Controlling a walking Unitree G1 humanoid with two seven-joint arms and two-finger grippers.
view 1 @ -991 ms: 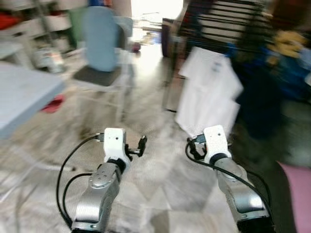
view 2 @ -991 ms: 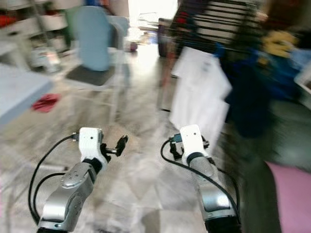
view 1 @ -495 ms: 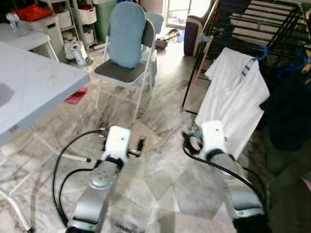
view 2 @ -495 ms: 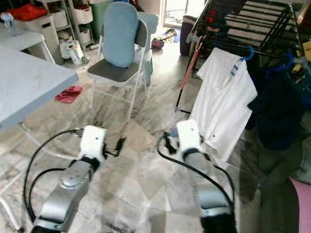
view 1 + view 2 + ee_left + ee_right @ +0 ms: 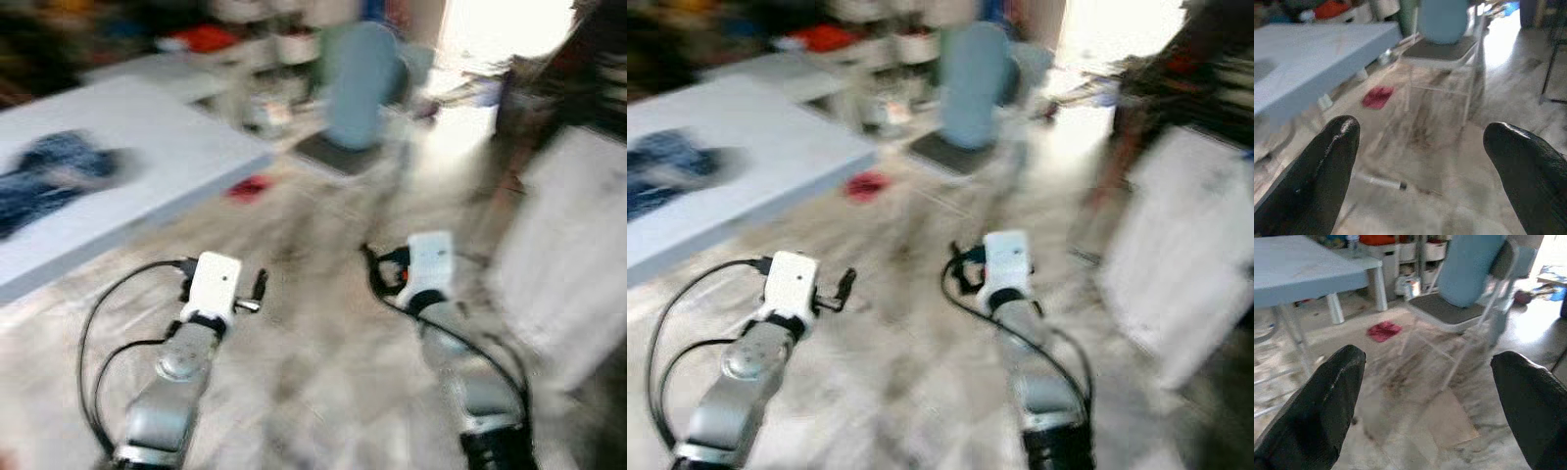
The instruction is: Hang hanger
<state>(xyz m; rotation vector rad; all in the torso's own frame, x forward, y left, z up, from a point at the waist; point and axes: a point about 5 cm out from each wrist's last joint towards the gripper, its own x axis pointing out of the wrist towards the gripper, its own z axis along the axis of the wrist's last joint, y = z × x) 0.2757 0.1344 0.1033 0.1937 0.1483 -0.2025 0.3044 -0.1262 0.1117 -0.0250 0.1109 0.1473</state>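
In the left eye view, blurred, both arms are held out low over the marble floor (image 5: 313,382). The left gripper (image 5: 261,286) and right gripper (image 5: 366,262) are seen apart, with bare floor between and ahead of them. A grey table (image 5: 147,166) is set to the left, its edge slanting toward the chair (image 5: 358,108); a dark blue cloth (image 5: 49,181) lies on it. A white shirt (image 5: 573,255) hangs at the right; its hanger cannot be made out.

In the left wrist view, the 2 fingers (image 5: 1322,176) are spread wide, nothing held. A red rag (image 5: 1377,96) lies on the floor between the table edge and the chair legs.

In the right wrist view, the fingers (image 5: 1322,406) are likewise wide and empty, with open floor before the chair (image 5: 1464,289).
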